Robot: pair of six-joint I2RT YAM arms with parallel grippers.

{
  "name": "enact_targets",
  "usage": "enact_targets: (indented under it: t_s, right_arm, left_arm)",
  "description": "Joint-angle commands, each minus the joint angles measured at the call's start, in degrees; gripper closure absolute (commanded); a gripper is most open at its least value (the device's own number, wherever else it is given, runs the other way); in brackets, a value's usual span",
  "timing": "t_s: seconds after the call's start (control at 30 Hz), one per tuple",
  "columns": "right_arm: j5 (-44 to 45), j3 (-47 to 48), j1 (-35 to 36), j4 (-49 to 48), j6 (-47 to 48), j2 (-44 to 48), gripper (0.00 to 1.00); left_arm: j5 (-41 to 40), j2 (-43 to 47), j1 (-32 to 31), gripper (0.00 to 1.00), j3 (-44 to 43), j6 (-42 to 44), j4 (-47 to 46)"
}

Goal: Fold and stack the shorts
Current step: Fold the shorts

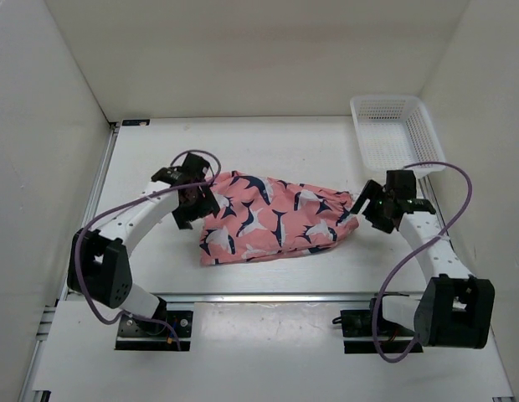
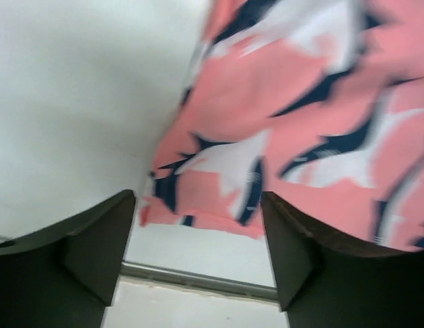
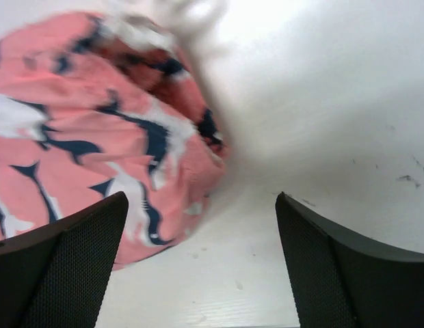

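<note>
Shorts (image 1: pixel 272 218) lie mid-table (image 1: pixel 159 151), between the two grippers; left gripper (image 1: pixel 194 203) at their left end; right gripper (image 1: pixel 368 208) just off their right end; basket (image 1: pixel 393 126) in far right corner, behind right gripper.

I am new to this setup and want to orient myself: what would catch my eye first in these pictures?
First, the coral-pink shorts with navy-and-white shark shapes, lying loosely bunched in the middle of the table. Next, the white mesh basket in the far right corner. The left fingers and the right fingers stand open at either end of the shorts, holding nothing.
</note>
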State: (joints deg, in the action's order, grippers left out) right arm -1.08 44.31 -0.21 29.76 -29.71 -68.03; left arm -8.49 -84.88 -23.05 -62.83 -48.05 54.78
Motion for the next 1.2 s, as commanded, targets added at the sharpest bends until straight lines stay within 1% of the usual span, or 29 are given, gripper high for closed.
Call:
enact_targets:
  t_s: [0.0, 0.03, 0.07, 0.1, 0.13, 0.17, 0.2, 0.23, 0.27, 0.33, 0.43, 0.47, 0.5, 0.6, 0.67, 0.7, 0.73, 0.8, 0.83, 0.87, 0.9, 0.97, 1.03, 1.1, 1.13, 1.17]
  right_arm:
    - [3.02, 6.56, 3.8, 1.19, 2.73, -1.31, 0.22]
    - [3.02, 9.36, 5.2, 0.57, 3.34, -2.62, 0.37]
    - [3.02, 10.87, 7.48, 0.56, 3.35, -5.77, 0.52]
    - [3.02, 12.45, 8.46, 0.04, 3.35, -7.71, 0.78]
    - [2.06, 13.94, 9.25, -0.49, 3.35, -9.73, 0.85]
    - [2.05, 16.83, 10.39, -0.49, 2.74, -13.84, 0.98]
    - [2.05, 18.16, 10.4, -1.36, 2.73, -15.97, 1.0]
    - [1.53, 19.39, 11.1, -1.89, 2.21, -17.99, 1.0]
    - [1.52, 21.93, 11.11, -2.42, 2.2, -22.37, 1.0]
    - [2.83, 24.23, 11.11, -2.42, 1.59, -28.26, 1.0]
    - [5.65, 27.31, 11.11, -2.42, 0.45, -34.68, 1.0]
    - [6.35, 27.92, 11.11, -1.03, 0.45, -36.02, 1.0]
    - [6.88, 29.06, 11.11, -0.41, -0.25, -37.25, 1.0]
    - [7.58, 29.78, 11.11, 0.21, -0.26, -40.33, 1.0]
    - [7.59, 30.3, 11.72, 1.44, -0.26, -40.34, 1.0]
    - [7.59, 30.3, 11.72, 1.44, -0.26, -38.77, 1.0]
    - [7.59, 30.3, 11.72, 1.44, -0.26, -37.37, 0.99]
    - [7.59, 30.3, 11.72, 1.44, -0.26, -33.5, 0.81]
    - [8.46, 29.7, 11.72, 1.44, -0.26, -28.79, 0.68]
    - [8.46, 29.17, 11.72, 1.44, -0.26, -26.3, 0.35]
    - [9.77, 29.16, 11.72, 2.14, 0.44, -21.93, 0.23]
    - [11.18, 27.5, 11.72, 3.1, 1.15, -18.3, 0.1]
    - [11.72, 23.92, 10.33, 4.51, 1.68, -14.34, 0.1]
    - [9.7, 19.95, 7.7, 4.52, 1.16, -11.27, 0.15]
    - [9.0, 15.67, 6.9, 4.52, 1.15, -10.38, 0.17]
    - [8.38, 13.45, 6.1, 4.52, 1.15, -9.67, 0.2]
  left_arm:
    - [-1.44, 0.6, -0.15, 0.18, -8.17, 3.32, 1.38]
    - [-1.44, -1.93, -0.15, 0.34, -12.28, 4.71, 1.38]
    - [-1.44, -3.52, -0.15, 0.44, -14.49, 5.33, 1.38]
    - [-1.44, -5.28, -0.15, 0.59, -16.6, 5.95, 1.38]
    - [-1.96, -9.21, -0.15, 0.73, -20.71, 6.47, 1.38]
    - [-1.97, -11.42, -0.15, 0.9, -22.76, 7.44, 1.38]
    - [-1.45, -13.45, -0.15, 0.9, -24.6, 7.97, 1.38]
    - [-1.44, -17.3, 0.45, 0.9, -27.58, 8.58, 1.38]
    - [-1.44, -19.16, 0.98, 0.9, -28.92, 8.59, 1.38]
    - [-1.44, -24.07, 1.77, 0.9, -31.38, 9.64, 0.86]
    - [-0.13, -28.05, 4.67, 0.9, -31.92, 10.25, 0.32]
    - [0.4, -30.15, 5.29, 0.9, -31.92, 10.26, 0.32]
    - [1.62, -30.95, 5.9, 0.9, -31.92, 10.87, -0.29]
    - [1.64, -32.28, 6.61, 0.9, -31.3, 11.49, -1.78]
    - [1.64, -32.28, 6.61, 0.9, -32.17, 12.28, -1.79]
    - [1.64, -32.28, 6.61, 0.9, -32.7, 13.15, -1.79]
    - [1.64, -32.28, 6.61, 0.9, -33.23, 13.77, -1.79]
    - [1.64, -30.53, 6.61, 0.9, -34.8, 14.3, -1.0]
    - [0.94, -29.74, 6.61, 0.9, -34.82, 14.3, -0.21]
    - [0.93, -28.86, 6.61, 0.88, -35.6, 14.3, 0.49]
    - [0.32, -26.93, 6.61, 0.87, -36.22, 14.3, 0.5]
    - [0.32, -24.73, 6.61, 0.8, -36.22, 14.3, 1.11]
    - [0.32, -21.48, 6.61, 0.76, -35.44, 14.3, 1.11]
    - [0.32, -18.85, 6.09, 0.75, -33.78, 14.3, 1.11]
    - [0.32, -18.13, 6.09, 0.75, -33.24, 13.69, 1.11]
    - [1.01, -17.43, 6.09, 0.75, -32.63, 13.69, 1.11]
